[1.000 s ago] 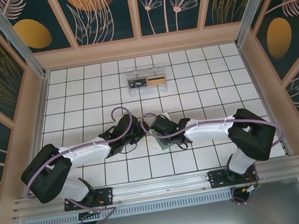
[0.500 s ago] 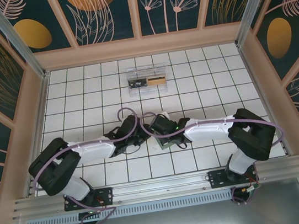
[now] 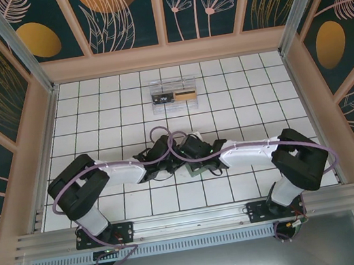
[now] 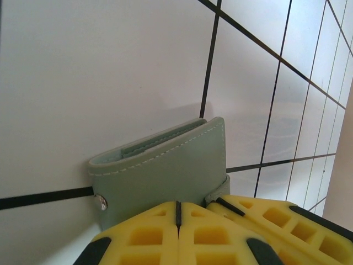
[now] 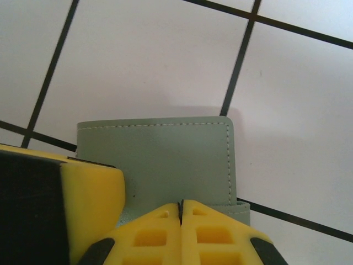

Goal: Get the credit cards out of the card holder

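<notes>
While holder [image 5: 160, 160] lies folded on surface [image 5: 154, 66], I note left end effector [image 4: 177, 212] and right end effector [image 5: 181, 210] fully closed, side by side at one edge. Holder dead ahead, long axis crosswise. Both equally near. Flap pinched: cannot tell.

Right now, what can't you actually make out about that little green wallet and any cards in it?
- Cards inside the card holder: both wrist views show it folded, so its inside is hidden.
- Whether the shut left end effector or right end effector pinches it: their yellow fingers cover the contact.
- Top view: the arms cover most of the card holder; the contents of the clear box are too small to identify.
</notes>
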`<action>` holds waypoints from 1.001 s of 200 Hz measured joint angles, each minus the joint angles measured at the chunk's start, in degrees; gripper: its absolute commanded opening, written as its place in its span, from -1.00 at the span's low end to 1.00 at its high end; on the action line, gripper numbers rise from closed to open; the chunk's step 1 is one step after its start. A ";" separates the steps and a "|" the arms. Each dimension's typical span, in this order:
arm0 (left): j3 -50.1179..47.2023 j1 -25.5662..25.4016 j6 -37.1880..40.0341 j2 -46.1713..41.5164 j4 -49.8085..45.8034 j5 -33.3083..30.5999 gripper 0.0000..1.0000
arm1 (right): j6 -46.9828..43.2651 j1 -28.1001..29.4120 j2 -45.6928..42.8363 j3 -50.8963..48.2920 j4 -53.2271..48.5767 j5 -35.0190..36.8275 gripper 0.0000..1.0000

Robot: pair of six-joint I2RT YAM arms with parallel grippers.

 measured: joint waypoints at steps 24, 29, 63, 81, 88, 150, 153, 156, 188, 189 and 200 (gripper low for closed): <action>1.20 0.13 0.02 2.34 0.11 0.15 -1.00 | 0.55 -0.63 -0.44 -0.39 0.00 -0.04 -1.00; 1.42 0.13 0.02 2.47 -0.02 0.15 -1.00 | 0.63 -0.74 -0.59 -0.46 0.00 -0.02 -1.00; 2.10 0.11 -0.22 3.41 -0.22 0.09 -1.00 | 0.79 -1.29 -1.31 -1.29 0.52 -0.09 -1.00; 2.38 0.00 -0.66 4.15 0.72 -0.22 -1.00 | 0.76 -1.46 -2.16 -1.95 0.52 -0.07 -1.00; 2.36 0.00 -0.87 4.33 1.11 -0.33 -1.00 | 0.76 -1.68 -2.54 -2.21 0.50 -0.07 -1.00; 2.34 -0.87 -0.90 6.23 5.33 0.24 -1.00 | 0.83 -5.97 -8.94 -6.12 0.85 -3.39 -1.00; 2.34 -0.92 -0.90 6.25 5.40 0.24 -1.00 | 0.83 -6.05 -9.07 -6.23 0.87 -3.54 -1.00; 2.36 -0.94 -0.90 6.29 5.44 0.24 -1.00 | 0.85 -6.12 -9.22 -6.34 0.87 -3.56 -1.00; 2.40 -0.96 -0.85 6.73 6.12 0.72 -1.00 | 1.77 -7.74 -11.61 -7.87 -1.07 -2.86 -1.00; 2.40 -0.96 -0.85 6.73 6.12 0.72 -1.00 | 1.73 -7.82 -11.74 -7.98 -1.27 -2.69 -1.00; 2.38 -0.94 -0.85 6.78 6.23 0.81 -1.00 | 2.05 -9.25 -12.70 -8.70 -2.40 -1.97 -1.00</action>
